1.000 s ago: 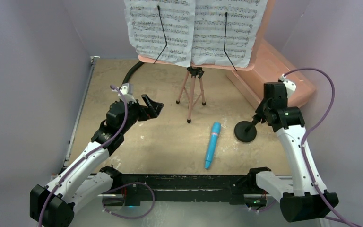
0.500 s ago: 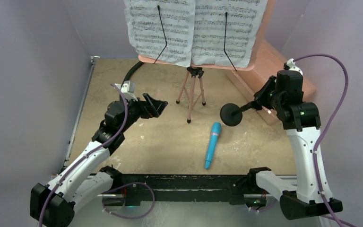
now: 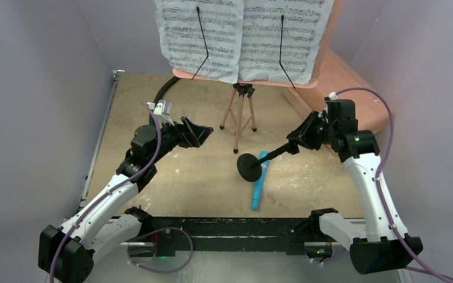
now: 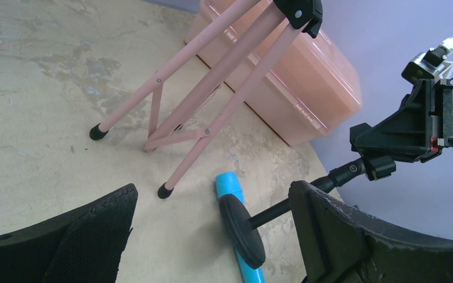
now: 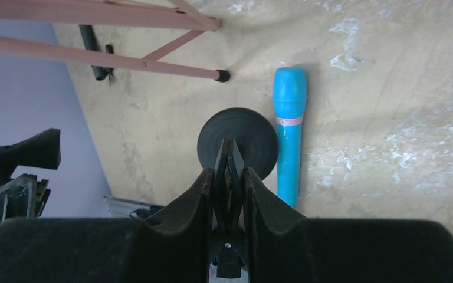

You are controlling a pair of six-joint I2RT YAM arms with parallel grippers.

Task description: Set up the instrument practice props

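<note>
The pink music stand (image 3: 184,73) stands at the back on tripod legs (image 3: 238,118), with two white sheet-music pages (image 3: 197,35) (image 3: 283,35) on it. A blue toy microphone (image 3: 256,191) lies on the table in front. My right gripper (image 3: 298,141) is shut on the clip end of the black mic stand, which is tilted in the air. Its round base (image 3: 248,167) hangs just left of the microphone. In the right wrist view the fingers (image 5: 200,188) pinch the clip, with the base (image 5: 248,138) beside the microphone (image 5: 289,135). My left gripper (image 3: 197,132) is open and holds nothing, left of the tripod.
A large translucent pink box (image 3: 342,82) lies at the back right, behind my right arm. A curved black hose (image 3: 162,91) runs along the back left. Purple walls close in both sides. In the left wrist view the tripod legs (image 4: 212,106) stand just ahead.
My right arm has lifted the mic stand off the table at the right and swung it left, so its base now hangs just left of the blue microphone. The left gripper has edged slightly right.
</note>
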